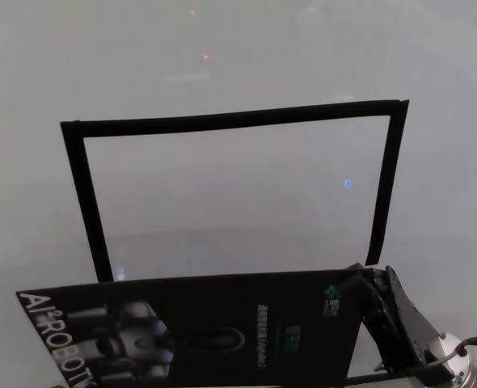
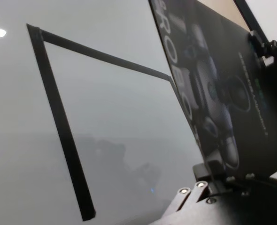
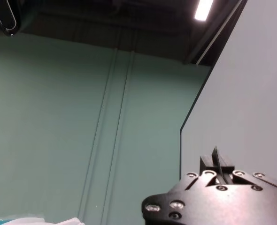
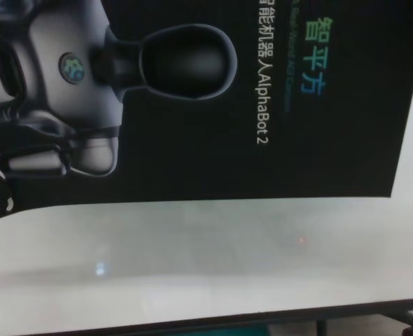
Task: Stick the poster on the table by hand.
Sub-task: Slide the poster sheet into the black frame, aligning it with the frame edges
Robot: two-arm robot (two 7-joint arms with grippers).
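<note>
The poster (image 1: 222,327), black with a grey robot and white lettering, hangs lifted and tilted over the near part of the white table (image 1: 238,65). It fills the top of the chest view (image 4: 192,105). My right gripper (image 1: 366,284) is shut on the poster's right edge; the right wrist view shows the thin sheet edge-on between its fingers (image 3: 217,171). My left gripper (image 2: 212,174) is shut on the poster's opposite edge in the left wrist view and is out of the head view. The right gripper also shows far off in the left wrist view (image 2: 265,51).
Three narrow black strips form an open frame on the table: a far strip (image 1: 230,120), a left strip (image 1: 89,202) and a right strip (image 1: 386,182). The table's near edge (image 4: 192,326) runs below the poster. A green wall (image 3: 58,131) shows behind.
</note>
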